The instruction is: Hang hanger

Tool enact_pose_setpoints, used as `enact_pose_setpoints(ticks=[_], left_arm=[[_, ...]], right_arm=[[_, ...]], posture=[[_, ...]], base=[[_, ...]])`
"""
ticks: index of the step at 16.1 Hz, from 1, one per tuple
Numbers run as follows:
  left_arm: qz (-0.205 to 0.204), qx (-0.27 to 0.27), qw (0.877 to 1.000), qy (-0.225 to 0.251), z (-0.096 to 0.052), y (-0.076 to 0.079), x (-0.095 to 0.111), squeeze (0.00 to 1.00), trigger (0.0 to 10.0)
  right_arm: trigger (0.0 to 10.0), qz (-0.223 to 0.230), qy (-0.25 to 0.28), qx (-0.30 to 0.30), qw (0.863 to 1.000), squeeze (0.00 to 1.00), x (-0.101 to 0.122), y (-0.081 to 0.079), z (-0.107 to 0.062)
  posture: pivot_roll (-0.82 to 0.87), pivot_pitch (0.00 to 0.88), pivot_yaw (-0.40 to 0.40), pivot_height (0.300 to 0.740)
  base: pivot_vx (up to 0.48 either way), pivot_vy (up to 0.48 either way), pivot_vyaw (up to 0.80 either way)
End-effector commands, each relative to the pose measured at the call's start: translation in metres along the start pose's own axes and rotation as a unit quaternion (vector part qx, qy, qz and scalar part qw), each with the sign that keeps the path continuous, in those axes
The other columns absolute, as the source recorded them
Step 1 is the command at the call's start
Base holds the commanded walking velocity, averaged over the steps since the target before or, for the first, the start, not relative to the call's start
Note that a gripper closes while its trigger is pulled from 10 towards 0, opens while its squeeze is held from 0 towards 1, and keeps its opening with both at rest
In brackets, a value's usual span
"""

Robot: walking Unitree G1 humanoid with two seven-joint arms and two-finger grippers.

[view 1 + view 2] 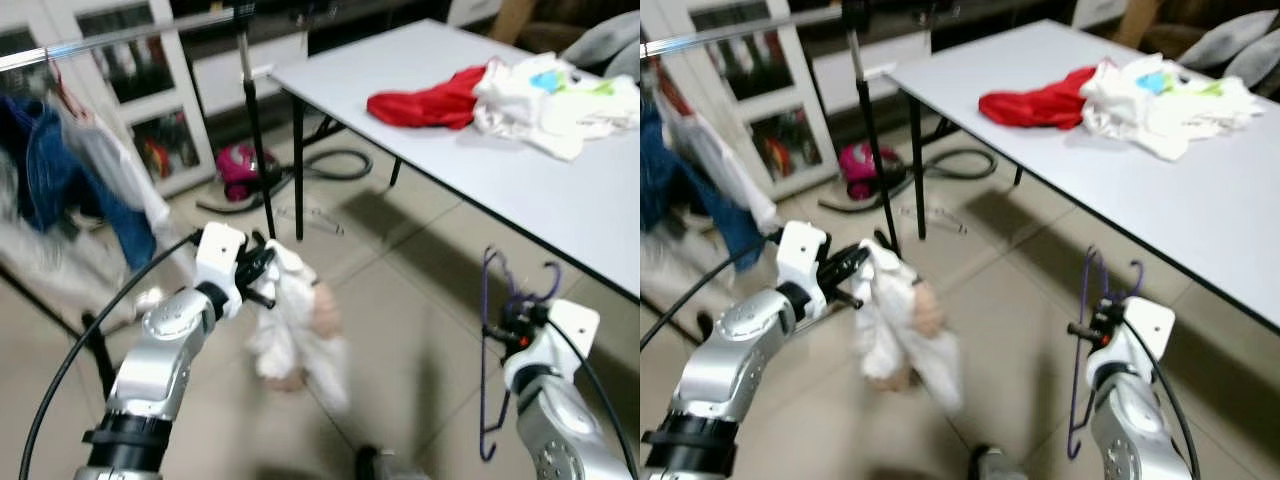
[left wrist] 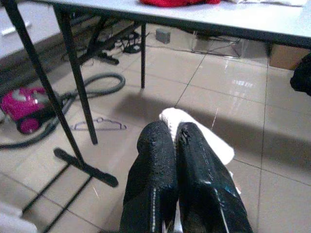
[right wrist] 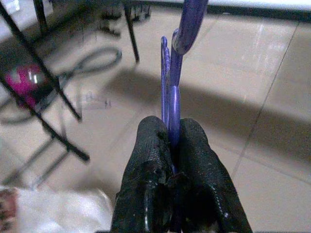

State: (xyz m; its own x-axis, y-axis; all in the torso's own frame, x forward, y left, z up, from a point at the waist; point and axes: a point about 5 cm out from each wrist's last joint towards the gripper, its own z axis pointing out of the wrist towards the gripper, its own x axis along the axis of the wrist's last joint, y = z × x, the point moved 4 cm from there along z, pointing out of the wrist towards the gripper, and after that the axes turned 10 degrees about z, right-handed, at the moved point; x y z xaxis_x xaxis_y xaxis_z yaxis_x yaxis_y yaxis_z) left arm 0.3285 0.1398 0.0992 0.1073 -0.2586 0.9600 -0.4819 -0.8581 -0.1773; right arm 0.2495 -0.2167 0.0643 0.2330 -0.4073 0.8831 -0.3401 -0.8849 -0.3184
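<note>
Now the right pincer (image 3: 170,141) is clamped on the purple hanger (image 3: 171,73), left pincer (image 2: 175,141) on white cloth (image 1: 295,330).

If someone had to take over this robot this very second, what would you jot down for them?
Left gripper: shut on a white garment that hangs toward the floor.
Right gripper: shut on a purple hanger, held low beside the table.
Clothes rail: up at the robot's left, with clothes already on it.
Done: garment and hanger both picked up.
Left: garment not yet on the hanger; hanger not yet on the rail. More clothes wait on the table.
</note>
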Motion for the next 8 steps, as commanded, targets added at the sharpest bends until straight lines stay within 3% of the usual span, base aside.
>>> enact_pose_setpoints(ticks=[1,3,8], left_arm=[[0.001,0.010,1.000,-0.007,-0.0031,-0.0078,-0.0023,0.00,10.0],[-0.003,0.012,1.000,-0.007,-0.0021,-0.0085,-0.0026,0.00,10.0],[-0.007,0.019,1.000,-0.004,-0.0004,-0.0107,-0.0023,0.00,10.0]], right_arm=[[10.0,0.007,0.004,0.006,1.000,0.00,0.0000,-0.0056,-0.0015],[10.0,0.035,0.008,0.011,0.999,0.00,0.0028,-0.0092,-0.0015],[10.0,-0.002,0.010,0.006,1.000,0.00,0.0050,-0.0111,0.0032]], posture=[[-0.01,0.000,0.037,0.740],[-0.01,0.000,0.040,0.740],[-0.01,0.000,0.031,0.740]], base=[[0.000,0.428,-0.80],[0.000,0.431,-0.80],[0.000,0.429,-0.79]])
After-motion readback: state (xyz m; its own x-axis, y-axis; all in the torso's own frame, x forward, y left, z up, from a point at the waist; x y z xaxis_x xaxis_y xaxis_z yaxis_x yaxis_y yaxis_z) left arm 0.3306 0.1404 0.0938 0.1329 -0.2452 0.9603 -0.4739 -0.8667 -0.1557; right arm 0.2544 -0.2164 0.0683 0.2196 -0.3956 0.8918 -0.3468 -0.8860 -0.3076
